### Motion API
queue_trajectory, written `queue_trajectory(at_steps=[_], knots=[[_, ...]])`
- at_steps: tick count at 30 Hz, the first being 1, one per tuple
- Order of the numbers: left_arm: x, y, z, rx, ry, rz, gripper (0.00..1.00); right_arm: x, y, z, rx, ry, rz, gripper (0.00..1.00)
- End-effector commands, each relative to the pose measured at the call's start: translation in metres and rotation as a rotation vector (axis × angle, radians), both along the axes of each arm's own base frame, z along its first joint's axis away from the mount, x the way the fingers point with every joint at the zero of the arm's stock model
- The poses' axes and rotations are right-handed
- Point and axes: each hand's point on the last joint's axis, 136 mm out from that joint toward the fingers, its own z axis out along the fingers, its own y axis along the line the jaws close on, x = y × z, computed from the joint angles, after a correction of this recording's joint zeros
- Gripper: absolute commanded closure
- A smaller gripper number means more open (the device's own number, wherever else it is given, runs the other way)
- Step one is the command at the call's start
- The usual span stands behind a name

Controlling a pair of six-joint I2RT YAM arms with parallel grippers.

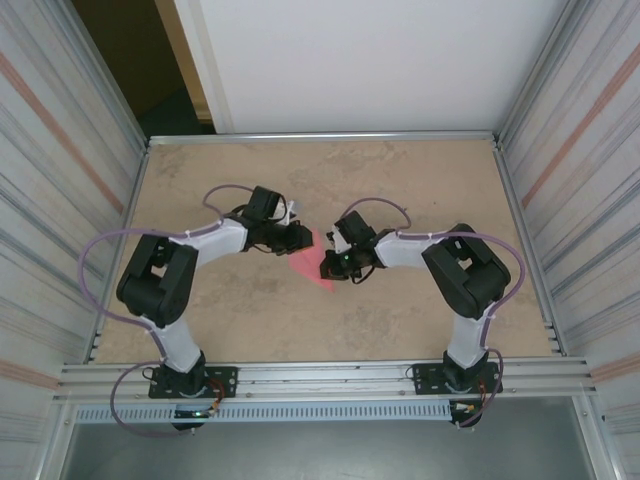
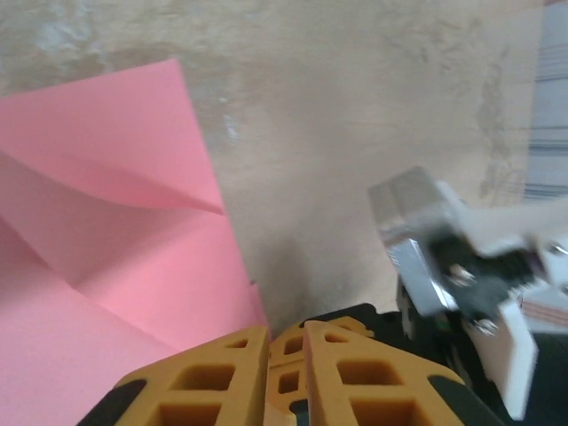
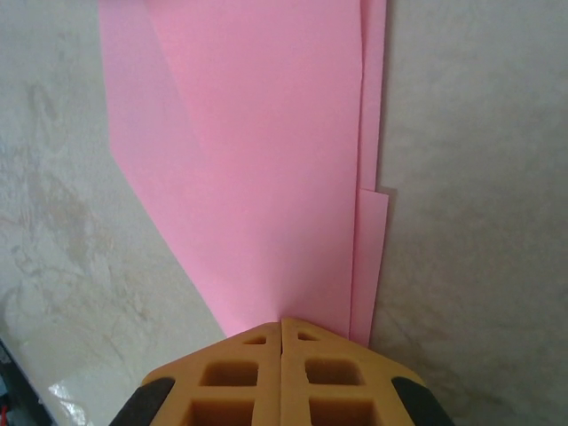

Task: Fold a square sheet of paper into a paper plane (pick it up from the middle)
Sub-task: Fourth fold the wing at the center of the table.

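The square sheet of paper (image 1: 312,262), smooth pink and creased into overlapping flaps, is lying on the mottled beige table (image 1: 400,180) between both arms. The right gripper (image 3: 282,324) is pressing its ribbed orange fingers together at the sheet's tapered edge. The left gripper (image 2: 284,330) is sitting barely parted beside it, its hold unclear.

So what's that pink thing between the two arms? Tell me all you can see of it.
It is a thin pink-red sheet of paper, plain and unmarked, already partly folded: the right wrist view shows overlapping layers with stepped edges, the left wrist view a raised flap and creases. It lies on the beige table, near its middle. The right claw, closed, meets one end of it; whether it pinches or just presses is unclear. The left claw sits at its edge.
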Motion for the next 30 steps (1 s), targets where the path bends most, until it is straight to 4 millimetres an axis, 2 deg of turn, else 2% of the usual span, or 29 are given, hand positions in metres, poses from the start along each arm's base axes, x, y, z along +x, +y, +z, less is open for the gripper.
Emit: queue_trajectory(at_steps=[1,5,11,19,22,30], knots=[[-0.013,-0.009,-0.004,-0.032,-0.045,-0.051,0.83,-0.04,-0.036,-0.031,-0.142,0.148,0.004,1.0],[-0.028,-0.018,-0.022,-0.016,-0.014,-0.083,0.87,-0.042,-0.036,-0.027,-0.127,0.153,0.002,1.0],[-0.028,-0.028,-0.035,-0.017,0.013,-0.105,0.88,-0.042,-0.035,-0.024,-0.116,0.157,0.001,1.0],[-0.032,-0.02,-0.061,0.059,0.045,-0.109,0.87,-0.045,-0.039,-0.029,-0.138,0.176,-0.005,1.0],[-0.027,-0.013,-0.066,0.109,0.036,-0.109,0.87,-0.05,-0.045,-0.035,-0.172,0.194,-0.007,1.0],[0.005,0.016,-0.068,0.145,0.027,-0.064,0.85,-0.068,-0.074,-0.052,-0.289,0.265,-0.019,1.0]])
